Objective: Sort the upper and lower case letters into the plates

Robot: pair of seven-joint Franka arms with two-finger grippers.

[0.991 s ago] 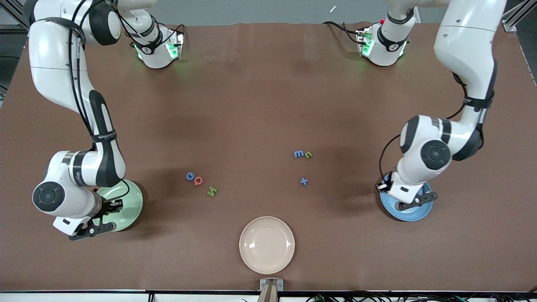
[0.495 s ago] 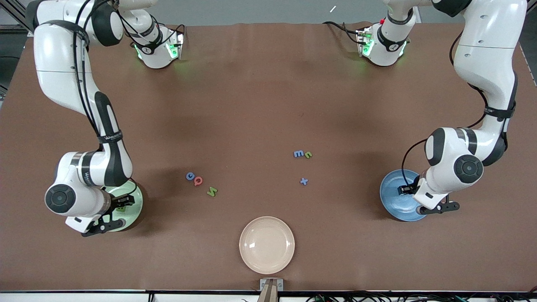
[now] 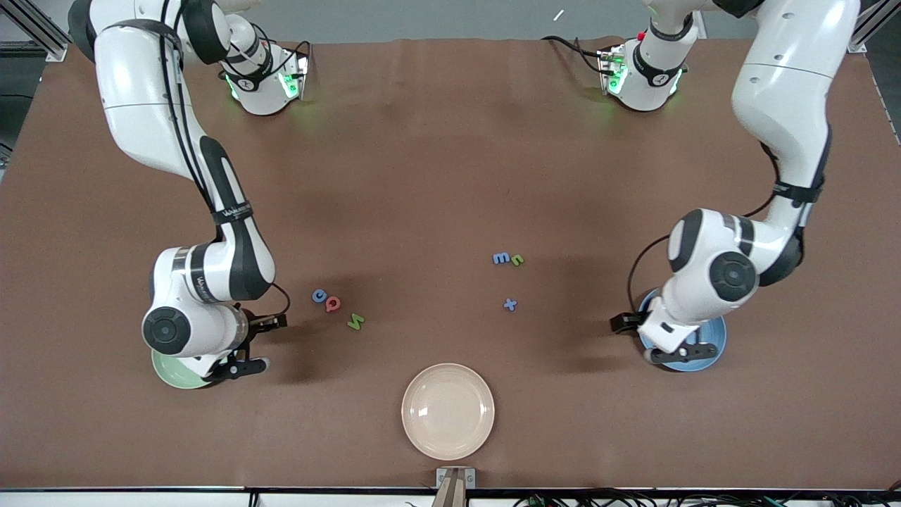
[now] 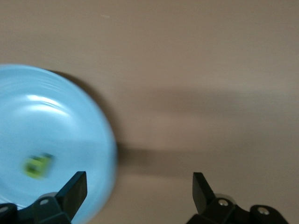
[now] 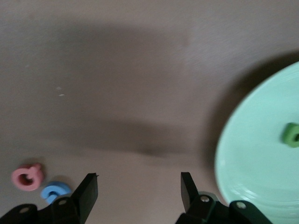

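Observation:
My right gripper (image 3: pixel 259 344) hangs open and empty over bare table beside the mint green plate (image 3: pixel 167 372), which my wrist mostly covers. The right wrist view shows that plate (image 5: pixel 261 158) with one green letter (image 5: pixel 292 134) in it, and a pink letter (image 5: pixel 28 177) and a blue letter (image 5: pixel 55 191) by my right gripper (image 5: pixel 138 191). My left gripper (image 3: pixel 654 338) is open and empty at the rim of the blue plate (image 3: pixel 712 336). One green letter (image 4: pixel 37 165) lies in that plate (image 4: pixel 56 130), beside my left gripper (image 4: pixel 140 191).
On the table lie a blue c (image 3: pixel 319 296), a pink Q (image 3: pixel 332 303), a green letter (image 3: pixel 356 322), a blue m (image 3: pixel 501 258), a green n (image 3: pixel 517 260) and a blue x (image 3: pixel 510 304). A cream plate (image 3: pixel 448 411) stands nearest the front camera.
Both grippers have opened, each leaving a green letter in its plate. The right gripper moved off the green plate toward the loose letters. The left gripper swung out, then back to the blue plate's rim.

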